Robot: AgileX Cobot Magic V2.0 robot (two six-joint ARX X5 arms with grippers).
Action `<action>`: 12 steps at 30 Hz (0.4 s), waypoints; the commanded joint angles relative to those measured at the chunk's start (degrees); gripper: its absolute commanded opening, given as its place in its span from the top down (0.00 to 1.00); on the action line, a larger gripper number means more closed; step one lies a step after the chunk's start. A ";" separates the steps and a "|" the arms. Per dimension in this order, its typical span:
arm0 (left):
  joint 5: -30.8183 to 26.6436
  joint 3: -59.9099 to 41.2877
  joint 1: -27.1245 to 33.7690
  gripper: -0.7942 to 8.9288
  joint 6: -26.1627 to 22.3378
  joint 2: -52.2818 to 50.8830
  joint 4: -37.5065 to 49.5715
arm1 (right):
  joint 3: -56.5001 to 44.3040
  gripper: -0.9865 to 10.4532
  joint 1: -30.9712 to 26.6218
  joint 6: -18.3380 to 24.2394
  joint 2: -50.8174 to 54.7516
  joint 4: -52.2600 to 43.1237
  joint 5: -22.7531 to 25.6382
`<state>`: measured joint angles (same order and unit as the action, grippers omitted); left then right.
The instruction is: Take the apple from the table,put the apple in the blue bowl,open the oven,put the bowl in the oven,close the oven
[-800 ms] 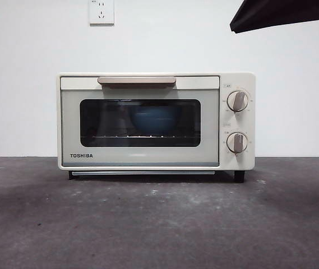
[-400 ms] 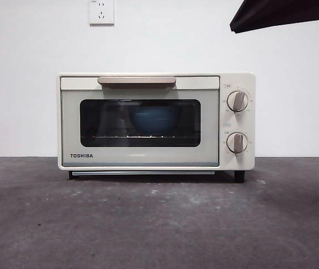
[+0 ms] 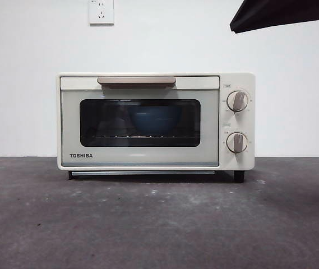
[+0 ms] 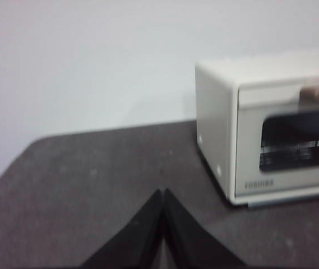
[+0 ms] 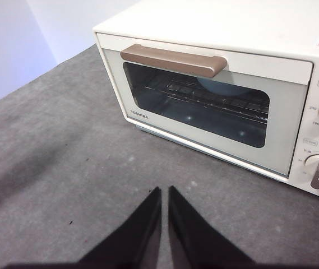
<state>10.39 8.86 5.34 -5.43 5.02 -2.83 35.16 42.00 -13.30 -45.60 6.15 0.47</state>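
Observation:
The cream-white oven [image 3: 156, 120] stands on the dark grey table [image 3: 159, 224] with its door closed. Through the dark window I see the blue bowl [image 3: 153, 120] resting on the rack inside. The apple is hidden. The oven [image 4: 271, 126] lies to one side of my left gripper [image 4: 162, 193], which hovers shut over bare table with nothing in it. My right gripper [image 5: 164, 191] is shut and empty, held above the table in front of the oven [image 5: 226, 84], short of its beige handle [image 5: 173, 60]. A black arm tip [image 3: 277, 14] shows at the front view's top right corner.
A white wall with a power socket [image 3: 101, 11] stands behind the oven. Two grey knobs [image 3: 237, 101] sit on the oven's right panel. Bare table stretches in front of the oven and to its left.

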 commanded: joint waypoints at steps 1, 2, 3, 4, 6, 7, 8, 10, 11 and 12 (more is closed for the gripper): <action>-0.13 -2.14 0.24 0.91 0.17 -1.27 0.52 | 0.09 0.91 0.50 0.48 -0.33 -0.59 0.22; -0.13 -2.91 0.24 0.91 0.24 -1.75 0.13 | 0.09 0.91 0.50 0.48 -0.33 -0.59 0.24; -0.13 -3.58 0.24 0.91 0.33 -2.21 -0.46 | 0.09 0.91 0.50 0.48 -0.33 -0.59 0.24; -0.13 -4.20 0.24 0.91 0.37 -2.56 -0.79 | 0.09 0.91 0.50 0.48 -0.33 -0.59 0.22; -0.13 -5.68 0.24 0.91 0.39 -3.43 -1.09 | 0.09 0.91 0.50 0.48 -0.33 -0.57 0.24; -0.13 -6.21 0.24 0.91 0.37 -3.82 -1.49 | 0.09 0.91 0.50 0.48 -0.33 -0.57 0.22; -0.13 -6.67 0.24 0.91 0.37 -4.35 -2.19 | 0.09 0.91 0.50 0.48 -0.33 -0.59 0.22; -0.13 -7.45 0.22 0.91 0.39 -4.85 -3.13 | 0.09 0.91 0.50 0.48 -0.33 -0.59 0.24; -0.13 -7.72 0.22 0.91 0.39 -4.85 -3.67 | 0.09 0.91 0.50 0.48 -0.35 -0.59 0.22; -0.13 -7.98 0.22 0.91 0.46 -4.85 -4.15 | 0.09 0.91 0.50 0.48 -0.33 -0.57 0.22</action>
<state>10.39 1.80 5.41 -5.19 0.34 -7.31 35.16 42.00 -13.30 -45.60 6.15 0.47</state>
